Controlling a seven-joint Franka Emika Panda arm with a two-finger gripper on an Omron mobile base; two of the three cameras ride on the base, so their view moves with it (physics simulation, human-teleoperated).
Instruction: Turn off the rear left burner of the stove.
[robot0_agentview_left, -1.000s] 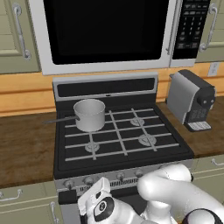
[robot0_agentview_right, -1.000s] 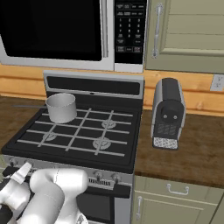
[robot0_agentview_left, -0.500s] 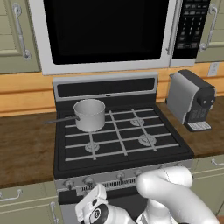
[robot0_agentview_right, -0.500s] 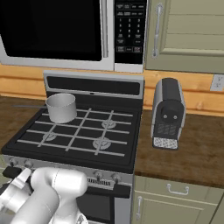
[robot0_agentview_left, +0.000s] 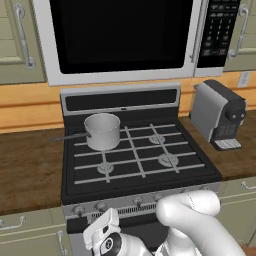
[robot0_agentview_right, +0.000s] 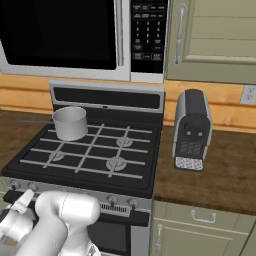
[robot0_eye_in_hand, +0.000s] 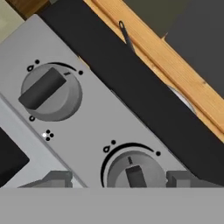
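Stove (robot0_agentview_left: 135, 155): black gas range between two brown counters, under the microwave (robot0_agentview_left: 125, 35); silver front strip with a row of round knobs.

Pot (robot0_agentview_left: 102, 131): on the rear left burner, handle pointing left.

Coffee maker (robot0_agentview_left: 217, 114): on the right counter, well apart from the work.

Gripper (robot0_eye_in_hand: 118, 179): low at the left end of the front strip. In the hand view its two tips stand apart, one on each side of the lower knob (robot0_eye_in_hand: 133, 173); jaws open, gripping nothing, not visibly touching the knob.

Upper knob (robot0_eye_in_hand: 49, 92): second knob in the hand view, dark bar slanted, apart from the tips.

Step in hand, as judged: closing on the knob that governs the rear left burner. Which of the two knobs that is cannot be told from the small marks beside them.

Handling advice: keep the knob's bar centred between the tips, close squarely across it, then rotate the wrist about the knob's own axis until the bar reaches the off mark. An off-centre pinch would likely slip from the narrow bar.
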